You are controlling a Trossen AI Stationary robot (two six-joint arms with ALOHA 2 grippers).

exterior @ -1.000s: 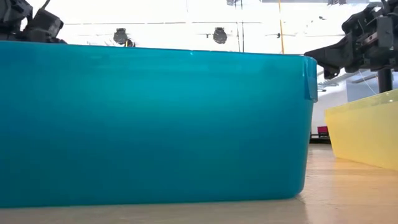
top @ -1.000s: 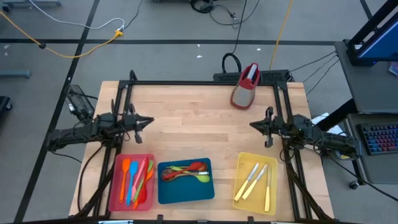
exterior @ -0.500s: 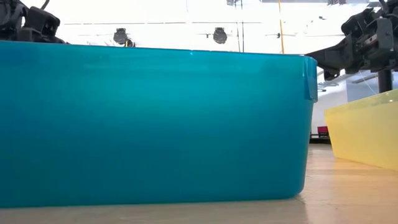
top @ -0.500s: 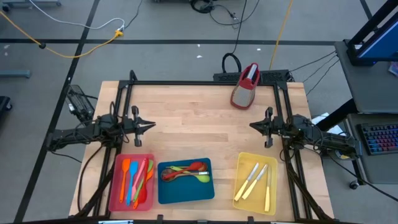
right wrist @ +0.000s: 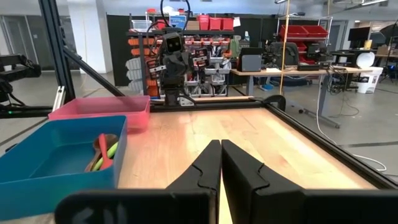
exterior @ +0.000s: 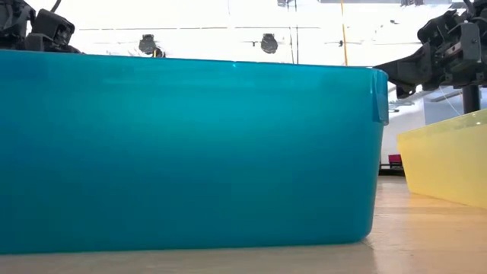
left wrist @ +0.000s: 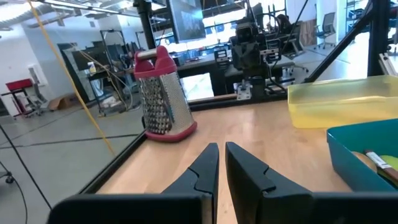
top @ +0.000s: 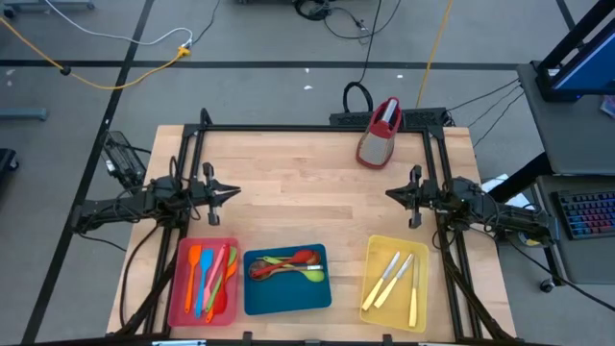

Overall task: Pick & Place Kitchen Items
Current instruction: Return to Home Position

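The kitchen items lie in three trays along the near edge. Orange, blue, red and green spatulas (top: 207,274) are in the red tray (top: 179,288). Green, red and brown spoons (top: 286,267) are in the blue tray (top: 259,300). Cream knives (top: 392,279) are in the yellow tray (top: 423,252). My left gripper (top: 236,192) hovers level above the table's left middle, shut and holding nothing (left wrist: 221,149). My right gripper (top: 388,193) hovers level at the right middle, shut and holding nothing (right wrist: 220,146). The two point at each other.
A red-topped metal grater (top: 380,133) stands at the far edge, right of centre. A black frame (top: 307,128) borders the table. Bare wood lies between the grippers and the trays. In the low view the blue tray's wall (exterior: 190,152) fills most of the picture.
My left gripper has swung its tip slightly toward the table's near edge and now points straight across at the right gripper. Its fingers stay as they were. The right arm and the items have kept still.
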